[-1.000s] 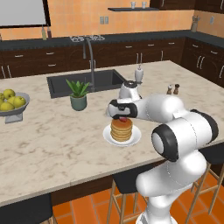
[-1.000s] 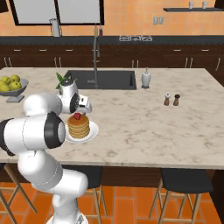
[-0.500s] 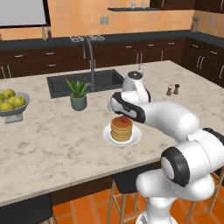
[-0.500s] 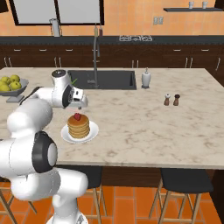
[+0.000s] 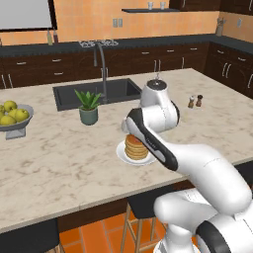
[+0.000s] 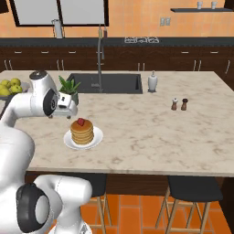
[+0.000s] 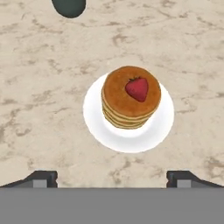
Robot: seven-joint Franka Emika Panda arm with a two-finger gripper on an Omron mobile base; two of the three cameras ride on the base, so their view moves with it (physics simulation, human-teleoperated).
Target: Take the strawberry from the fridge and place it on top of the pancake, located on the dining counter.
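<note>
Your pincer [image 7: 112,177] is spread wide and empty at the frame's bottom; the strawberry [image 7: 137,89] lies atop the pancake [image 7: 130,97], centre frame, on the beige worktop [image 7: 39,78].

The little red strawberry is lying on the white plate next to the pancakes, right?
Not quite. The small red strawberry sits on top of the golden-brown pancake stack, not beside it on the round white plate. The hand view shows this plainly.
</note>
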